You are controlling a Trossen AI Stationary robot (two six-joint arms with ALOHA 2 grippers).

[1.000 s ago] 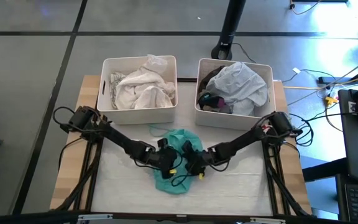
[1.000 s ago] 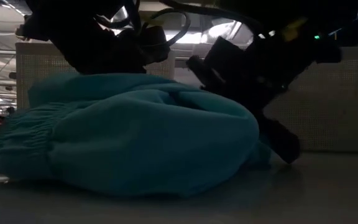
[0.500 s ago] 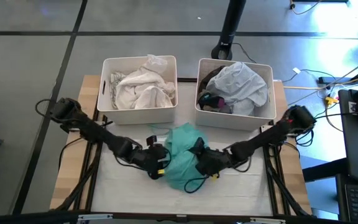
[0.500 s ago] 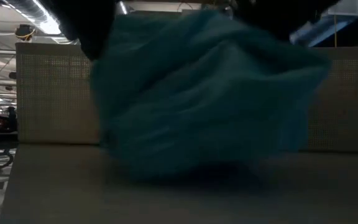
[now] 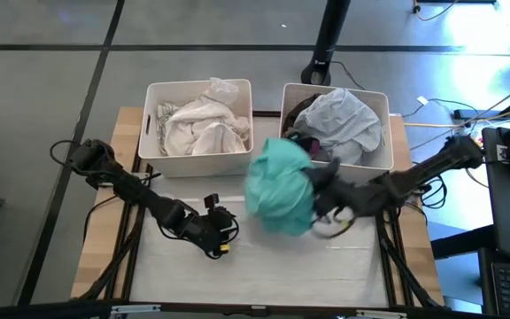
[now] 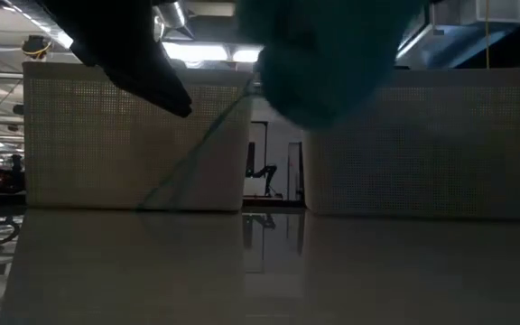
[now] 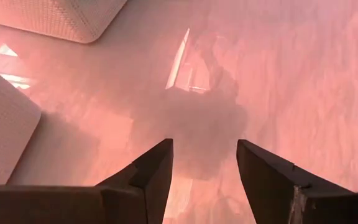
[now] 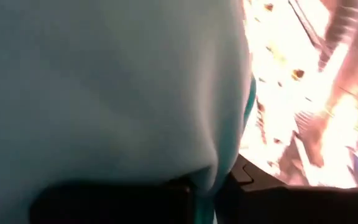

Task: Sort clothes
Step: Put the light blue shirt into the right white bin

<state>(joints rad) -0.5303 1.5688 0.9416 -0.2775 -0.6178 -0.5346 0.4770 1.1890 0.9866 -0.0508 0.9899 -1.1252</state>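
The teal-green garment (image 5: 279,186) hangs bunched above the table's middle, just in front of the two bins. My right gripper (image 5: 315,193) is shut on it from the right. In the low view the garment (image 6: 323,50) is clear of the table and a thin teal cord (image 6: 192,153) trails down from it. Cloth (image 8: 104,87) fills most of the right wrist view. My left gripper (image 7: 204,149) stands open over bare table, left of the garment and nearer the front edge (image 5: 220,236). My right gripper holds a bunched part of the garment's right side (image 5: 304,190), coming at it about level from the table's right. Cloth covers the fingers (image 8: 185,190), so layers and the exact spot stay hidden. The garment hangs in a ball, lifted clear of the table.
The left white bin (image 5: 149,133) holds white clothes (image 5: 202,124). The right white bin (image 5: 289,155) holds pale grey-blue cloth (image 5: 348,120) over darker pieces. Bare table (image 5: 264,266) lies toward the near edge. Cables and a stand (image 5: 326,44) sit beyond the bins.
My right gripper has risen and swung toward the right bin, tipping up nearly level. It carried the teal-green garment off the table, where it lay bunched, into a hanging ball. My left gripper has come off the garment and drawn back to the left.
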